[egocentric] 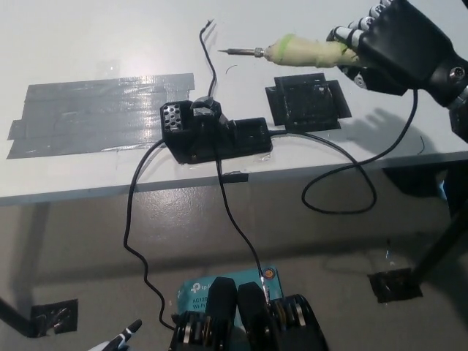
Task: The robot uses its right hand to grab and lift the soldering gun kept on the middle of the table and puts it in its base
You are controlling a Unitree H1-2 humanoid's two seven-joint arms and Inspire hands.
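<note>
My black right hand (391, 45) is shut on the soldering gun (292, 52), a pale yellow-green handle with a thin metal tip pointing left. It hangs in the air above the table, up and to the right of the black base (213, 134). The base sits near the table's front edge, with a perforated holder at its left end. A black cord (344, 172) loops from the gun over the table edge. Only a fingertip of my white left hand (123, 339) shows at the bottom left; its state is unclear.
A black tape patch (307, 104) lies under the gun's position. A wide grey tape strip (102, 113) covers the table's left part. Another black wire (208, 62) runs from the base toward the back. The table's front edge (110, 191) crosses the picture.
</note>
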